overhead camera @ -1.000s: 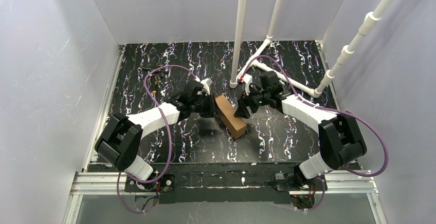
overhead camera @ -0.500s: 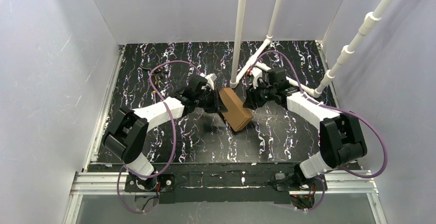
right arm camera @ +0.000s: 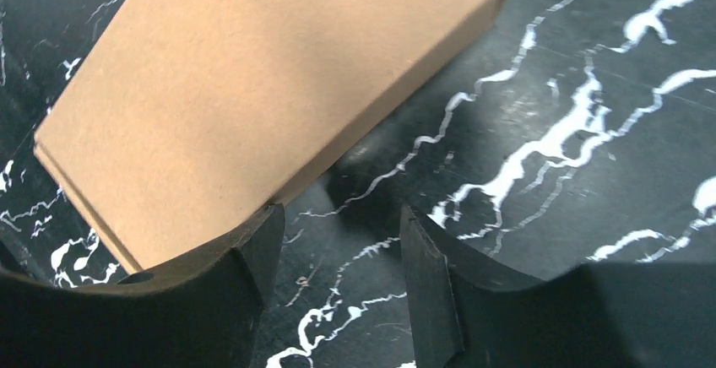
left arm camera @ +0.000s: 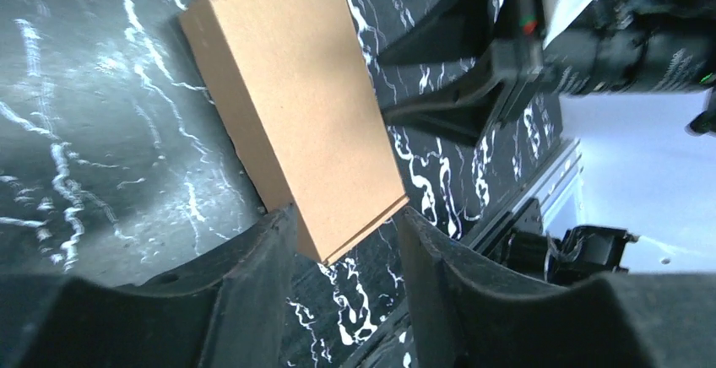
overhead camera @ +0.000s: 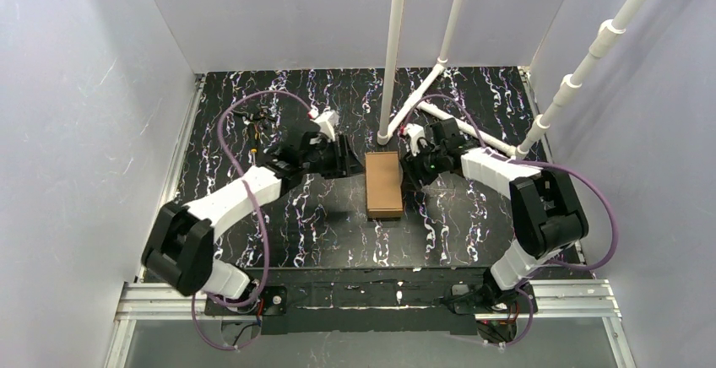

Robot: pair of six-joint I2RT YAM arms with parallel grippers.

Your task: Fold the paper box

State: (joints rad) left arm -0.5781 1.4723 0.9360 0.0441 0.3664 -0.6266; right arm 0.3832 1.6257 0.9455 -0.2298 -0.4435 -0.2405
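Paper box (overhead camera: 384,184) is now lying flat and squared on table (overhead camera: 253,98), no longer tilted; L gripper (overhead camera: 344,159) and R gripper (overhead camera: 413,167) are flanking it, both w/ jaws apart.

The desk (overhead camera: 253,241) has a black top veined with white and faint purple, like marble. Pale grey-lilac walls (overhead camera: 84,89) close it in on the left, far and right sides. A white upright pipe (overhead camera: 393,47) stands on the far middle of the desk. A second white pipe (overhead camera: 457,9) rises just to its right. A third, slanted pipe (overhead camera: 591,51) (with thicker couplings along it) leans in from the upper right. A low pipe (overhead camera: 477,130) lies across the far right of the desk. A metal rail (overhead camera: 160,299) runs along the near edge. A small dark item (overhead camera: 256,117) sits far left, too small to identify.
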